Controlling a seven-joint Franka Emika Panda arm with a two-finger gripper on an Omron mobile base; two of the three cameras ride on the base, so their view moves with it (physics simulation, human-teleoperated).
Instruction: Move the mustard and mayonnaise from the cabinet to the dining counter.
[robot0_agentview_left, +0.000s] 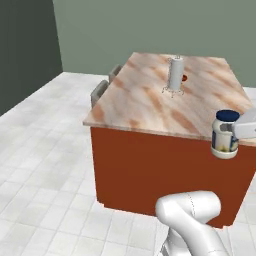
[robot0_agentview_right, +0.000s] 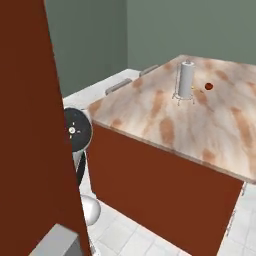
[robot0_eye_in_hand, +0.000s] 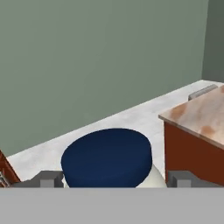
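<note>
White mayonnaise jar, dark blue lid; beige brown-veined dining counter, red-brown base.

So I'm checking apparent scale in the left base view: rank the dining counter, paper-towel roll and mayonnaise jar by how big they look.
1. Dining counter, clearly largest.
2. and 3. Mayonnaise jar, then paper-towel roll; the jar sits nearer the camera, so it looks bigger.

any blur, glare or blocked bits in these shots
Left base view: evenly lit, no glare; the squat white jar with dark blue lid is slightly soft-edged. Right base view: a flat red-brown panel blocks the left side. Hand view: the jar's lid looms large between the fingers.
</note>
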